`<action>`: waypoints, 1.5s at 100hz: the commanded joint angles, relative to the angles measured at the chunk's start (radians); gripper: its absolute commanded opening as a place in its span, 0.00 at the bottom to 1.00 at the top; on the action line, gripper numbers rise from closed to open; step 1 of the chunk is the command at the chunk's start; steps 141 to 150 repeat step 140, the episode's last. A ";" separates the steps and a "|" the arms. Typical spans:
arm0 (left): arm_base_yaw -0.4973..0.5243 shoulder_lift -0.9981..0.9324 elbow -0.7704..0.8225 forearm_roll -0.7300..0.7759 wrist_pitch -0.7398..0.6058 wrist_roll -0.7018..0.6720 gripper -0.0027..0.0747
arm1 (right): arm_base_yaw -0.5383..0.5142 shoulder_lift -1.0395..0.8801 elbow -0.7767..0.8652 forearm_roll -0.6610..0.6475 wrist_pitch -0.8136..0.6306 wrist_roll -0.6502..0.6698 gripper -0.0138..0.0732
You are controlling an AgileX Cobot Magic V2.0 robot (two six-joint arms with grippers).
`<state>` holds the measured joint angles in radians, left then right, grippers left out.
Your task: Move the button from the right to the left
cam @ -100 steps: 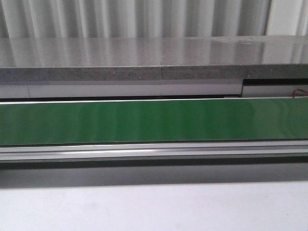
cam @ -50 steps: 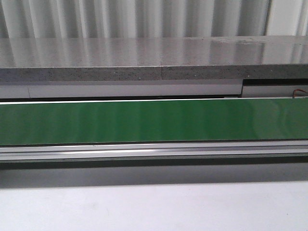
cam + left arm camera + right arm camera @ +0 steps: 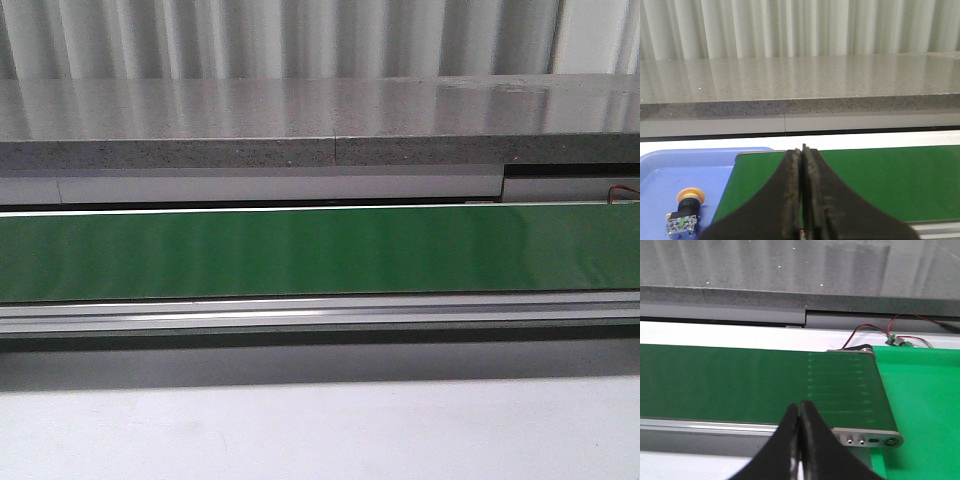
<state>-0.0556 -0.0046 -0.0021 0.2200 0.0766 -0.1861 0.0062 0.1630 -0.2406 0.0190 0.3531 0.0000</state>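
Observation:
The button [image 3: 685,212], with a yellow-orange cap over a black collar and a blue-grey block, lies in a blue tray [image 3: 690,172] at the left end of the green belt [image 3: 890,180], seen only in the left wrist view. My left gripper [image 3: 802,150] is shut and empty, above the belt's left end, to the right of the button. My right gripper [image 3: 800,405] is shut and empty, over the near rail close to the belt's right end [image 3: 855,390]. In the front view the green belt [image 3: 320,250] is bare, and neither gripper shows there.
A grey stone counter [image 3: 320,120] runs behind the belt. A bright green surface [image 3: 920,405] lies beyond the belt's right end, with red and black wires [image 3: 880,332] at its far corner. A metal rail [image 3: 320,315] edges the belt's near side.

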 commanded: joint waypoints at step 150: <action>-0.008 -0.034 0.024 -0.008 -0.077 -0.011 0.01 | 0.038 -0.183 0.251 0.077 -0.360 0.000 0.08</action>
